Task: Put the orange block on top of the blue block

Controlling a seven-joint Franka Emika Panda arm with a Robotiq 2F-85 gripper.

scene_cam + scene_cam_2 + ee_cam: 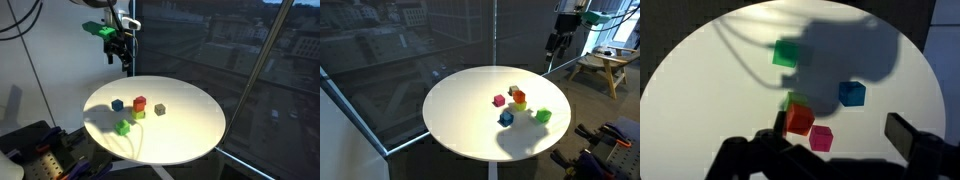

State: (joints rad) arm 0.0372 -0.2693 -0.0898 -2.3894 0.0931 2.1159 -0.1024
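Observation:
The orange block (799,119) appears to sit on top of a yellow-green cube (793,100) near the middle of the round white table (700,90). It shows in both exterior views (140,102) (519,97). The blue block (851,94) stands alone on the table a short way from it, also seen in both exterior views (117,104) (505,118). My gripper (840,128) is open and empty. It hangs high above the far rim of the table, well clear of all the blocks, in both exterior views (125,55) (556,45).
A magenta cube (821,138) (499,100) lies close beside the orange block. A green cube (786,53) (123,126) (543,115) stands apart. A grey cube (159,109) (514,90) is nearby. Glass walls stand behind the table, and a wooden armchair (605,68) is off to the side.

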